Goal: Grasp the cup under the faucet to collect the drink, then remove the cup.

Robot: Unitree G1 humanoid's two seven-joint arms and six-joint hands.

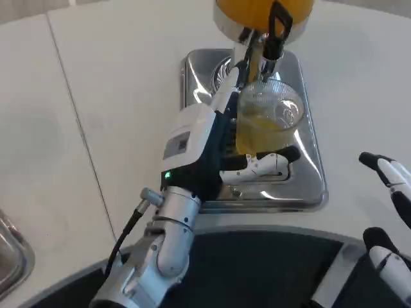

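Cup [268, 122], clear plastic and partly filled with a yellowish drink, sits right under the faucet [260, 54] of the orange-bodied dispenser [257, 11], over the shiny metal drip tray [308, 173]. It stands there, I would say, so that the stream lands inside it and any spill falls onto the tray rather than onto the white table [109, 96].

Open beside the cup is the robot's left hand [225, 144]: its white back faces up on the cup's left side, dark fingers run up along the wall, and a white digit crosses in front of the base. The hand has not clasped the cup yet, and it leaves the rim open to the spout and the cup upright. A black lever [280, 25] hangs at the front of the dispenser, just above the cup; whether liquid is running now I cannot tell.

Off at the lower right edge, well apart from the tray, the right hand [388, 212] waits with its black-tipped fingers spread and nothing in them.

Judging by the level in the cup, collecting is well along, and lifting the cup away from the tray is yet to be done. It should stay level during that, since the drink could slop over.
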